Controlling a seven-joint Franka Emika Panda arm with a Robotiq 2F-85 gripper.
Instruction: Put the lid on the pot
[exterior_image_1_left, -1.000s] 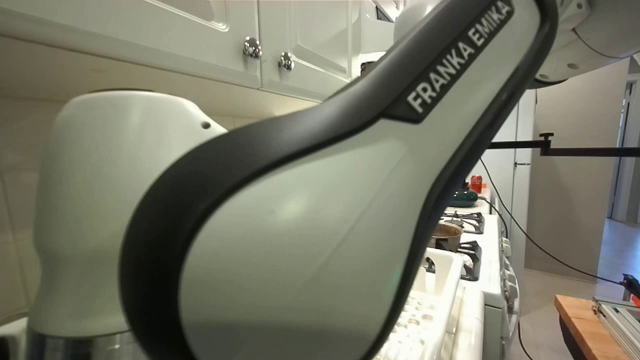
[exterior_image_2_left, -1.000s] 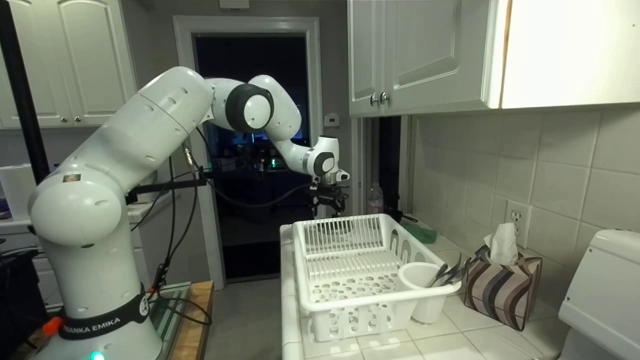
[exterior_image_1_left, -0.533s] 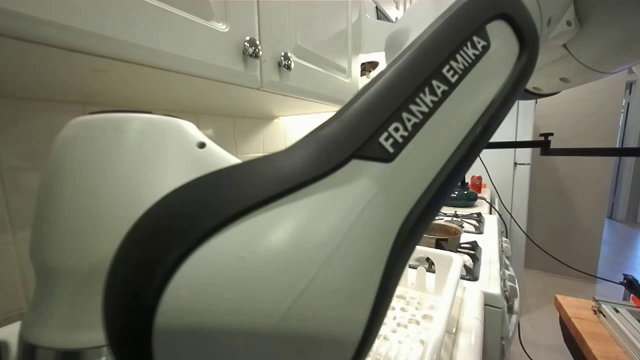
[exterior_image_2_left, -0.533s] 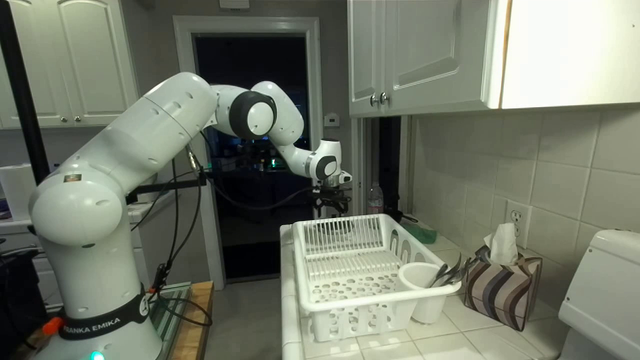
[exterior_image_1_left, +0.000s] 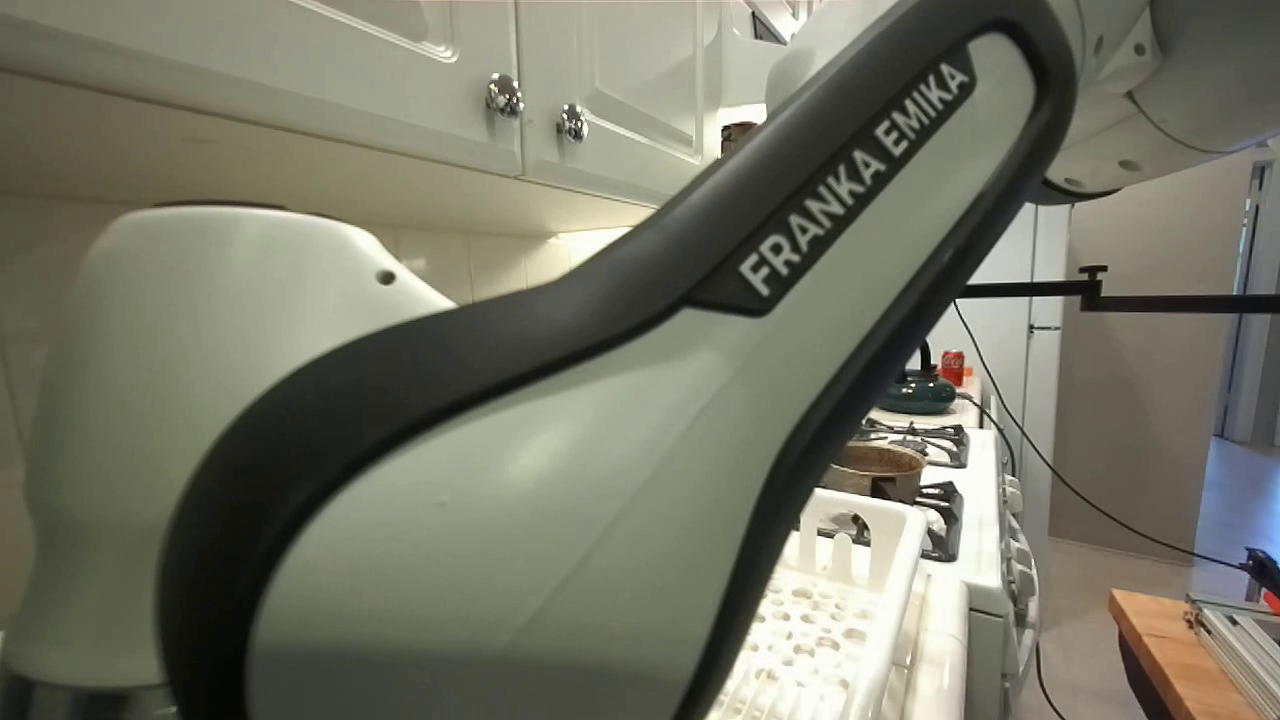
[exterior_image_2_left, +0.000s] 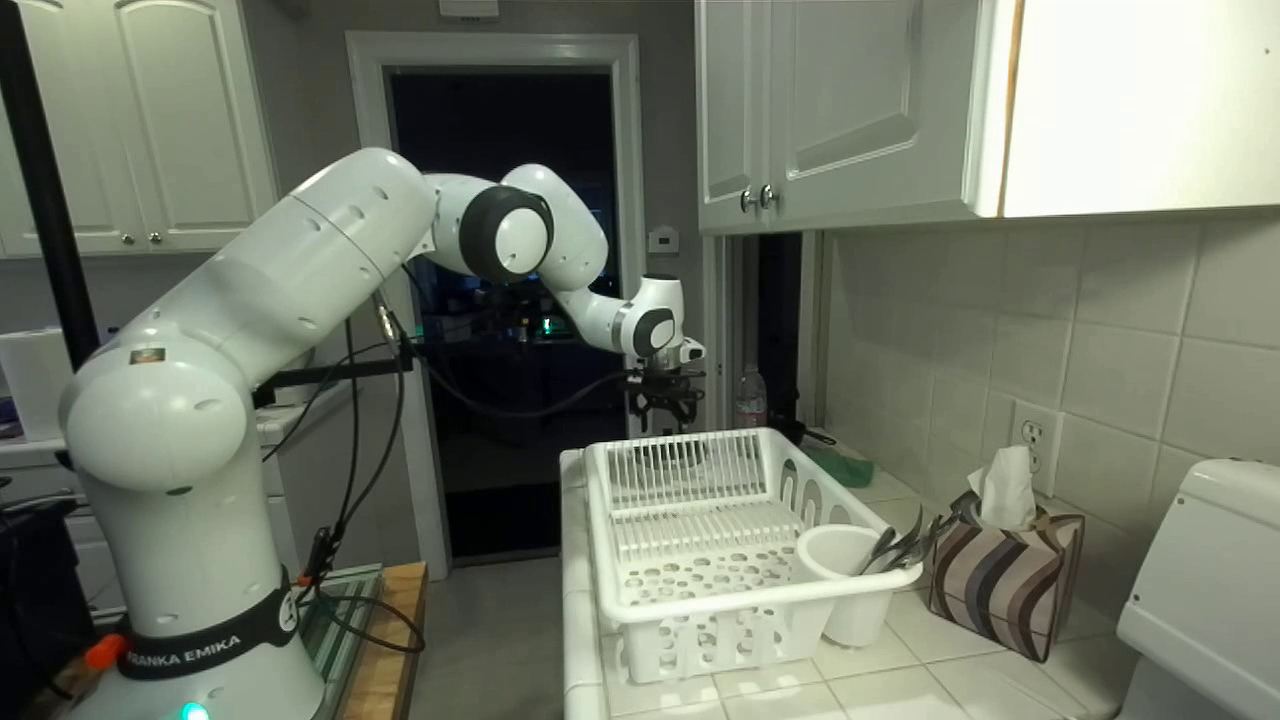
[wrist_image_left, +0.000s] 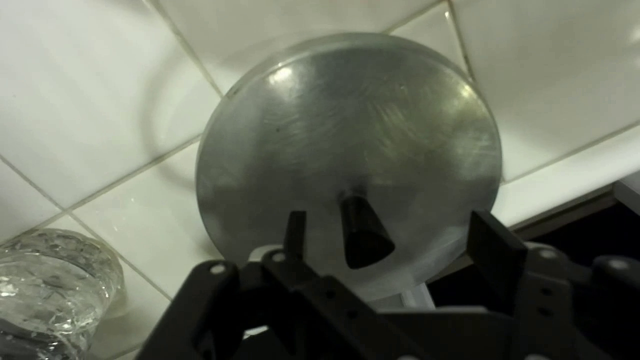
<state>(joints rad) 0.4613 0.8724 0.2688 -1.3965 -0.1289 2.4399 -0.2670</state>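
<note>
Because the lid (wrist_image_left: 340, 125) beneath them probably lifts best by its knob (wrist_image_left: 367, 235), the jaws stand spread to either side of that knob, though I cannot surely place the pot.

White arm (exterior_image_2_left: 300, 250), black lettered trim (exterior_image_1_left: 750, 220), seemingly black hand (wrist_image_left: 392, 235).

Round silvery-grey metal lid (wrist_image_left: 345, 140) catching small bright highlights, faint curved shadow falling across glossy flat white tiles (wrist_image_left: 90, 115), broad white cabinet side panel (exterior_image_2_left: 1140, 100) washing out in an exterior view, dark rectangular doorway (exterior_image_2_left: 500, 455) sinking near black.
</note>
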